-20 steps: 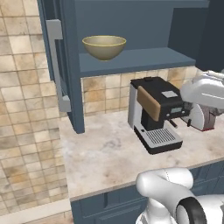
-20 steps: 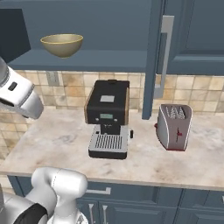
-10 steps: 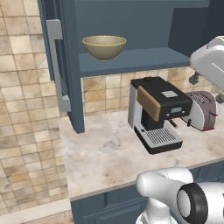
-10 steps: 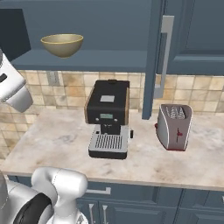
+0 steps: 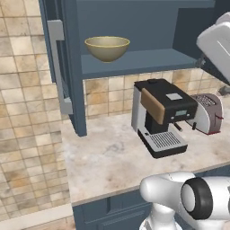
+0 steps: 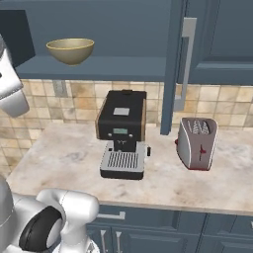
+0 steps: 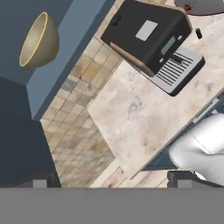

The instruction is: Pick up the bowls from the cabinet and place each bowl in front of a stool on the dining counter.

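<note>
An olive-beige bowl (image 5: 107,48) (image 6: 70,50) with a yellowish rim stands upright on the shelf of the open dark blue cabinet (image 5: 134,62) (image 6: 123,66). In the hand view the bowl (image 7: 38,40) lies at the upper left, far from my gripper (image 7: 111,183). The two dark fingertips (image 7: 40,183) stand wide apart, open, with nothing between them. A white arm link (image 5: 218,45) hangs at the cabinet's right side, level with the shelf. The stool and the dining counter are out of view.
The cabinet door (image 5: 67,67) (image 6: 174,64) stands swung open with its grey bar handle. Below the shelf, a black coffee machine (image 5: 164,114) (image 6: 122,131) and a silver toaster (image 5: 207,112) (image 6: 197,143) sit on the marbled counter (image 5: 108,161).
The arm's upper link has risen from counter height to shelf height at the right of the left base view. The bowl, coffee machine and toaster have not moved.
</note>
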